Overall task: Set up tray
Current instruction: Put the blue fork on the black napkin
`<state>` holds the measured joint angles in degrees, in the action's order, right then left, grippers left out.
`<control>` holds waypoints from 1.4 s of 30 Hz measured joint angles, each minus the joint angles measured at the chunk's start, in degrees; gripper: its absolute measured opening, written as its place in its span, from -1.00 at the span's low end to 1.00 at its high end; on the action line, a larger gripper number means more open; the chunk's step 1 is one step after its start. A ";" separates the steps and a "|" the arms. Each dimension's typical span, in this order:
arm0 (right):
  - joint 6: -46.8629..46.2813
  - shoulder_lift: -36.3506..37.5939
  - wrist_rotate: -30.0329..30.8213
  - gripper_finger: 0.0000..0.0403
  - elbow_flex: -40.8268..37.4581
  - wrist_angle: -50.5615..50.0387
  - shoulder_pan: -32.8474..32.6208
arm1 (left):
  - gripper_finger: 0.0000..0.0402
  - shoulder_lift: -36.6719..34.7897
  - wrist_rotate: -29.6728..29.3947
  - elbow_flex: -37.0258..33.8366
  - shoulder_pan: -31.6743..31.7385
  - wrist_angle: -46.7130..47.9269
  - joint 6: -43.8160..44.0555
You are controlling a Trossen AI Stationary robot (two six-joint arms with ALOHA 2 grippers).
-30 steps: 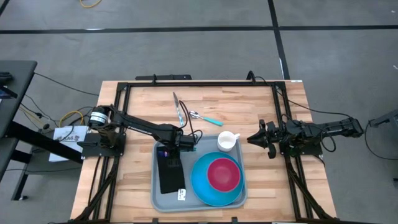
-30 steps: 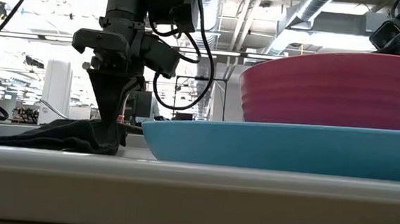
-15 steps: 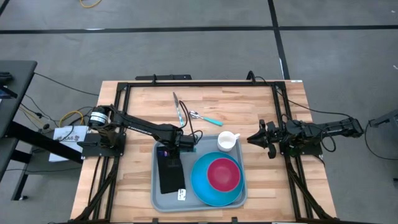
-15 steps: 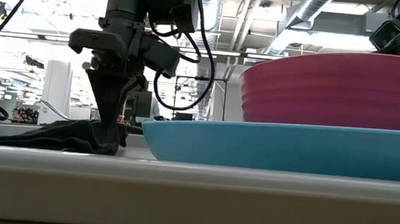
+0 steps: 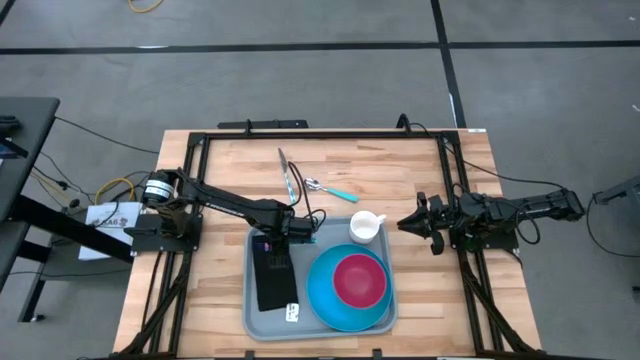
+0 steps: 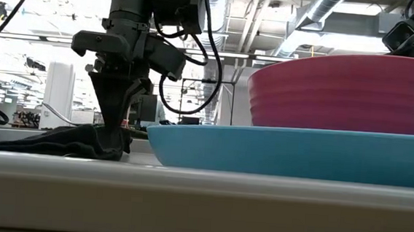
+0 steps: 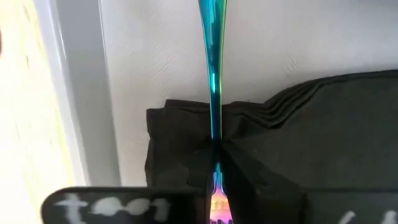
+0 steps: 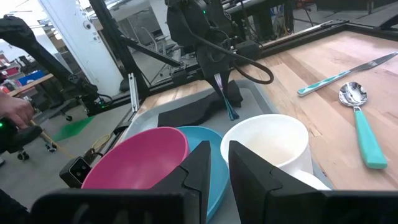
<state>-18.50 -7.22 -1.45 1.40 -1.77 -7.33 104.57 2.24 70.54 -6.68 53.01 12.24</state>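
The tray [image 5: 262,322], a large flat grey-blue rectangle with rounded corners and a low rim, is seen at the near middle of the table [image 5: 220,180]; the left gripper [image 5: 272,240] is poised over its far left part, clamped on a slim iridescent utensil [image 7: 213,93] whose end is pressed onto the black napkin [image 5: 274,278]. Within the tray are held, from left to right, the napkin, the blue plate [image 5: 325,290] carrying a pink bowl [image 5: 358,279], and a white cup [image 5: 364,227] at the far right corner; the right gripper [image 5: 408,224] is parked beyond the tray's right edge, its fingers drawn close together.
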 joint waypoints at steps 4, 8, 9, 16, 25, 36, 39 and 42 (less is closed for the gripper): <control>-0.01 0.01 0.00 -0.75 0.01 0.01 -0.02 | -0.92 0.02 -0.01 0.00 0.00 -0.02 0.47; 0.00 -0.01 0.01 -0.75 0.01 -0.01 0.00 | -0.96 0.02 -0.02 0.00 0.00 -0.02 0.54; 0.00 -0.01 0.01 -0.75 0.01 0.01 -0.01 | -0.96 0.02 -0.02 -0.01 0.00 -0.01 0.58; -0.01 0.00 0.01 -0.75 0.01 0.01 -0.01 | -0.91 0.02 -0.02 -0.02 0.00 -0.02 0.62; 0.00 -0.01 0.01 -0.75 0.01 0.01 0.00 | -0.93 0.02 0.79 -0.04 0.04 -2.36 1.65; 0.01 0.02 -0.01 -0.75 0.01 0.01 -0.01 | -0.98 0.61 2.36 -3.00 0.02 -7.40 5.14; -0.01 0.02 0.02 -0.75 0.01 0.01 -0.02 | -0.97 0.61 0.84 -3.48 0.02 -7.58 5.75; -0.01 0.02 0.01 -0.75 0.01 0.01 -0.02 | -0.97 0.61 0.35 -3.96 0.02 -8.27 5.83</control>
<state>-18.50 -7.20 -1.43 1.41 -1.76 -7.35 105.19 2.59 66.58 -6.66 44.74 18.06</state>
